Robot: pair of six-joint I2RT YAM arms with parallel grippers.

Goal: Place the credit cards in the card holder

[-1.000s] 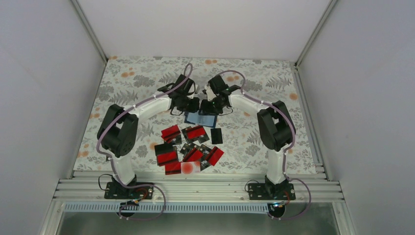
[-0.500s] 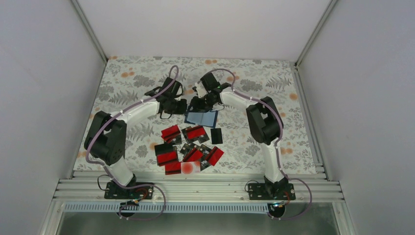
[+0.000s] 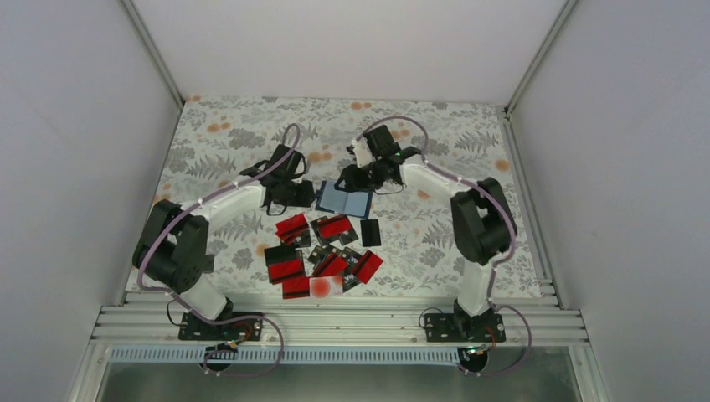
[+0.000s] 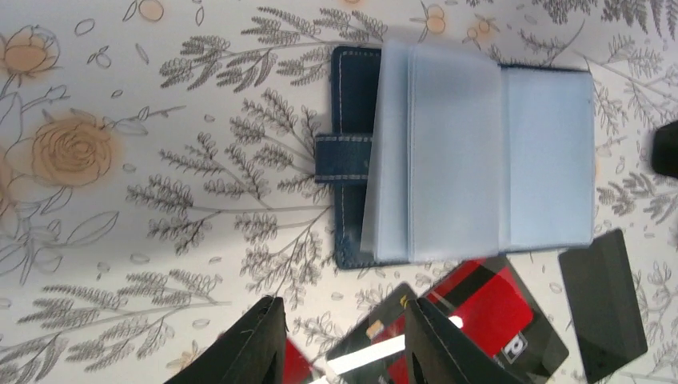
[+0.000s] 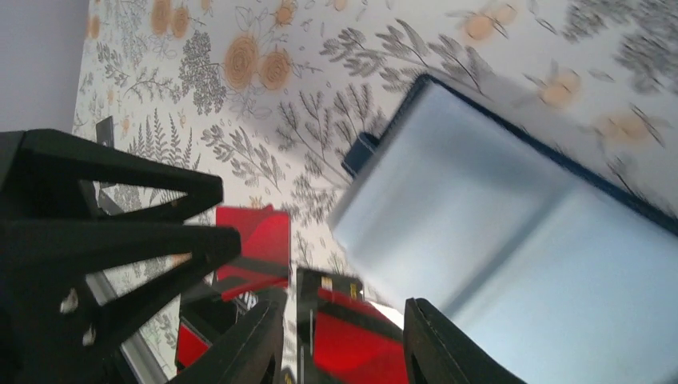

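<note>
Left wrist view: left end effector (image 4: pixel 340 306) partly open w/ nothing in it, just left of the card holder (image 4: pixel 472 160) lying open on the bench (image 4: pixel 120 264); right end effector (image 5: pixel 344 298) also apart + empty at the holder's far edge. Loose credit cards (image 3: pixel 322 251) scattered on its near side.

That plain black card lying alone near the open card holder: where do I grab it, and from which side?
Pinch it across its two long edges, coming straight down, likely with the right hand. The black card lies flat and apart from the rest, so only its thin edges offer purchase. Its right side is bare table; the red cards crowd its left.
</note>
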